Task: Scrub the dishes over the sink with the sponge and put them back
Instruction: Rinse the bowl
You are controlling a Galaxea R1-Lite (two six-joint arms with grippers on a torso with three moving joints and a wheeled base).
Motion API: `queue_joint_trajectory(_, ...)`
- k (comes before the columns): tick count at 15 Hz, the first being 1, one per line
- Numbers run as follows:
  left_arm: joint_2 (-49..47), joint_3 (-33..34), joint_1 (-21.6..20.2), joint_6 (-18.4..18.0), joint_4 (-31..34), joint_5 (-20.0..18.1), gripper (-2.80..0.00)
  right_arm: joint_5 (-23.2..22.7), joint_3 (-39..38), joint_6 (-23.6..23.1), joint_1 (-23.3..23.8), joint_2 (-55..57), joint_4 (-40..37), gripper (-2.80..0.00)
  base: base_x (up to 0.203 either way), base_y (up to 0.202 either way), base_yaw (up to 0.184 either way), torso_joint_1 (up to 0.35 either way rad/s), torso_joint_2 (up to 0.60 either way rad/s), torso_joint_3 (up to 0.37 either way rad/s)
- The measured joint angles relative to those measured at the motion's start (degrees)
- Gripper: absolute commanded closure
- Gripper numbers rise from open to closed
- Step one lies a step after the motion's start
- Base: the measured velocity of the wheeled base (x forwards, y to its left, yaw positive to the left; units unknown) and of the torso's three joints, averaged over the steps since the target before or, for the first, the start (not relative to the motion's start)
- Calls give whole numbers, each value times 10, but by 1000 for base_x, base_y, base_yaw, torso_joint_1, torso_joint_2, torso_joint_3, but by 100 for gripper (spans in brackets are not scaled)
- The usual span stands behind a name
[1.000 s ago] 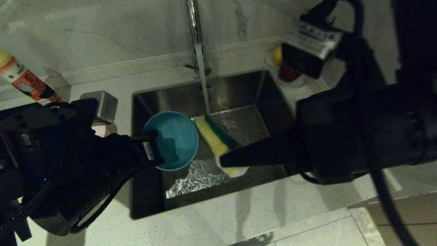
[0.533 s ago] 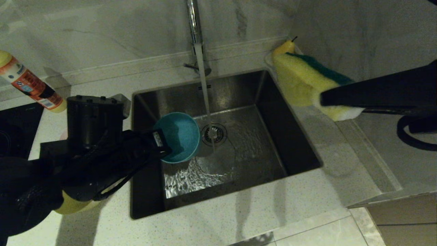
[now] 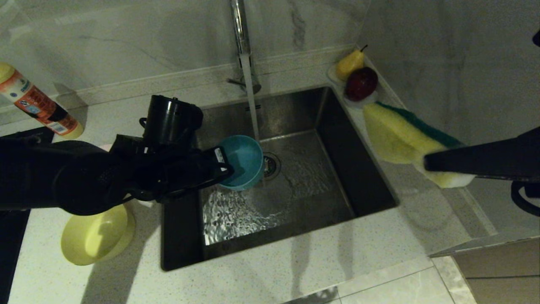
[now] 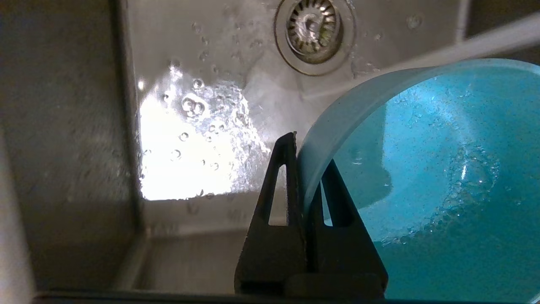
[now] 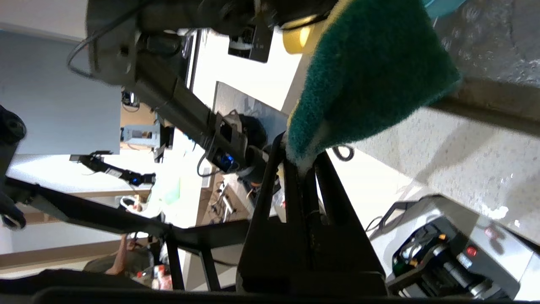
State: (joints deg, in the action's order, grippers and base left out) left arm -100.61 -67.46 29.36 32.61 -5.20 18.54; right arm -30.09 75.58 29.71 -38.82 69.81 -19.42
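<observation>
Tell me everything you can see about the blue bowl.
The blue bowl is small, round, plain and looks like plastic. The left gripper is shut on its rim, one finger inside and one outside, holding it tilted above the sink near the drain. Its inside is wet with droplets and bubbles. The stream from the tap falls beside its rim. The sponge is away from it.

light blue bowl (image 3: 242,161) tilted over the sink (image 3: 295,177), beside the drain, wet inside. yellow bowl (image 3: 97,236) upright on tabletop off sink's left edge. sponge (image 3: 400,137) above tabletop past sink's right edge, green layer outward.
</observation>
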Motion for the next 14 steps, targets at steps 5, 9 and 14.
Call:
queue_joint_trajectory(5,-49,-37,-12,-4,-20,6,0,-17,-6,0,26,-7,0,0,0,0,0,0,0,0)
queue_joint_trajectory(9,-81,-78,-14,-3,-20,6,0,-17,-9,0,28,-13,-1,0,0,0,0,0,0,0)
queue_joint_trajectory(14,-109,-112,-13,-3,-21,11,0,-18,-31,0,28,-18,15,0,0,0,0,0,0,0)
